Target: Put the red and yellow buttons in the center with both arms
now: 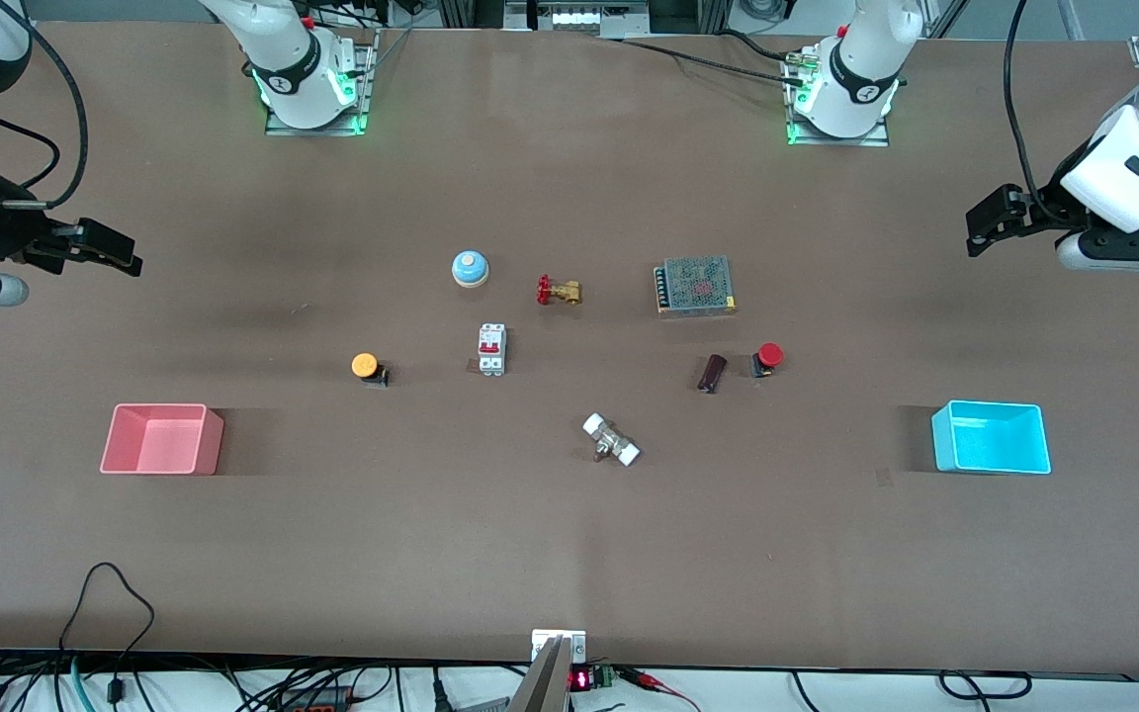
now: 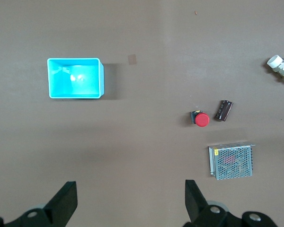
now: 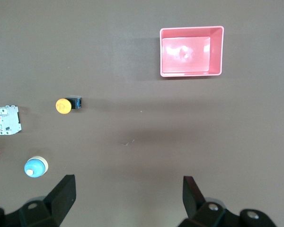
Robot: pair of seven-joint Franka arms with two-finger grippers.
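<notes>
Pre-grasp stage: your left gripper (image 2: 130, 203) and right gripper (image 3: 128, 201) hover released at table ends; next, reach red button (image 1: 768, 358) and yellow button (image 1: 367, 367).

The table (image 1: 569, 554) is plain brown. Near the white-and-red breaker (image 1: 491, 349) lies the yellow button (image 1: 365, 366); the red button (image 1: 769, 356) has a black body. One bin (image 1: 162, 439) is pink, the other bin (image 1: 991, 437) cyan.

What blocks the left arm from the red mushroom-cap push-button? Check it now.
Probably nothing. The left pincer hangs open over bare table toward its own end, and the red mushroom-cap push-button lies exposed, apart from the small dark cylinder beside it.
</notes>
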